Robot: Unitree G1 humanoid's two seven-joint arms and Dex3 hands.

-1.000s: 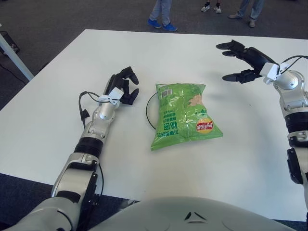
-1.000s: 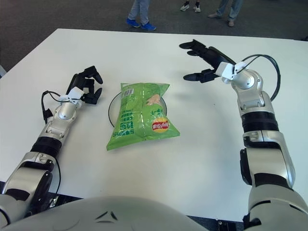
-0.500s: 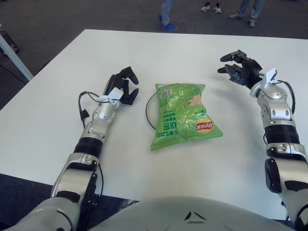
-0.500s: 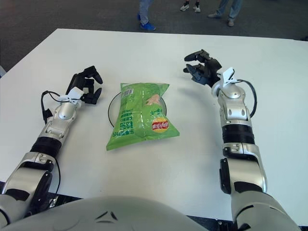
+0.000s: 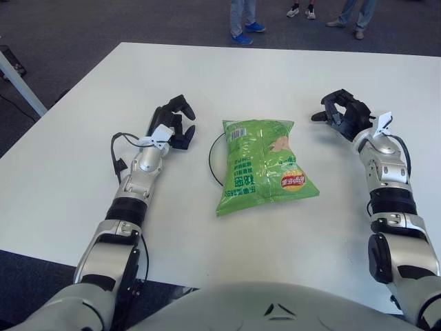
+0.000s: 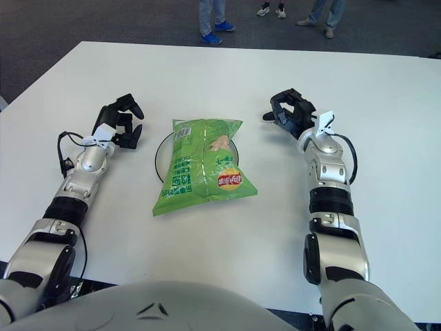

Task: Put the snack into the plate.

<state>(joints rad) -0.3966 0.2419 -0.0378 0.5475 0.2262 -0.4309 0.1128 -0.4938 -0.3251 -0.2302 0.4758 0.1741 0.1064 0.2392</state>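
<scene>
My right hand (image 5: 342,114) has its fingers curled loosely inward and grips nothing; it shows to the right of the snack (image 5: 264,165), well apart from it, over the white table (image 5: 289,69). I cannot tell whether it touches the tabletop. A white tag sticks out at its wrist, and my right forearm runs back from there toward the lower right edge.

My left hand (image 5: 173,122) is also curled on itself, fingers bent with nothing between them. It shows just left of the plate (image 5: 213,162), near the rim but apart from it. A thin black cable loops from that wrist along the forearm, which lies low along the table.

The snack is a green bag with a barcode label at its far left corner and a red and yellow logo near its lower right. It lies flat on the plate and covers nearly all of it, so that only dark arcs of rim show at the bag's left and right edges. The near end of the bag spreads beyond the plate onto the table. Neither hand touches the bag.

Beyond the far table edge is dark carpet, with the legs and shoes of several people (image 5: 242,15) standing there. The top of my pale torso fills the bottom edge.
</scene>
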